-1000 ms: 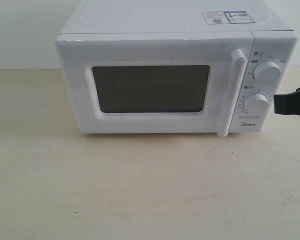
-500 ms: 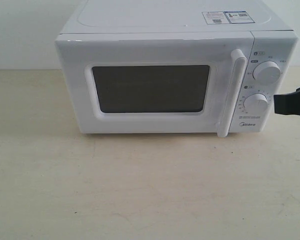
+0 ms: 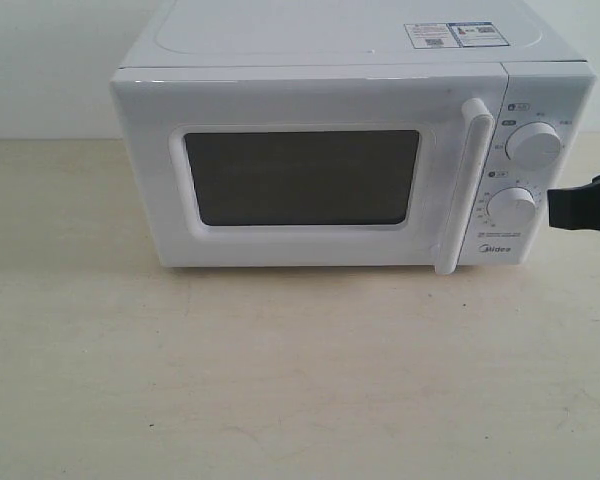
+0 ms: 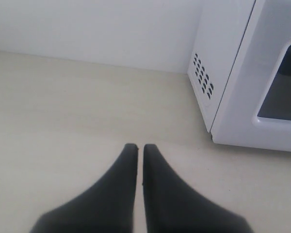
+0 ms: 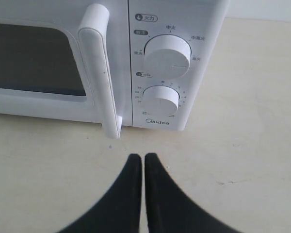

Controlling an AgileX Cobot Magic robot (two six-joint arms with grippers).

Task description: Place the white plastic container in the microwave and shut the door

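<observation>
Nothing has moved: the white boxy microwave (image 3: pixel 320 90) keeps its white-framed, dark-windowed door (image 3: pixel 300 180) shut; left pincer (image 4: pixel 140 147) and right pincer (image 5: pixel 143 158) stay closed, empty. Task likely finished.

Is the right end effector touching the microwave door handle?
Apart. The right wrist view shows bare table between the right end effector and the handle.

Microwave (image 3: pixel 320 95) sits on table (image 3: pixel 280 370), toward the back. Door (image 3: pixel 300 180) lies flush across its front, with the handle (image 3: pixel 467 185) at the door's right edge. Upper knob (image 3: pixel 533 144) sits over lower knob (image 3: pixel 512 208), both right of the handle. My right gripper (image 3: pixel 558 207) is before the knob panel, apart from it. My left gripper (image 4: pixel 137 148) is off the front left corner.
</observation>
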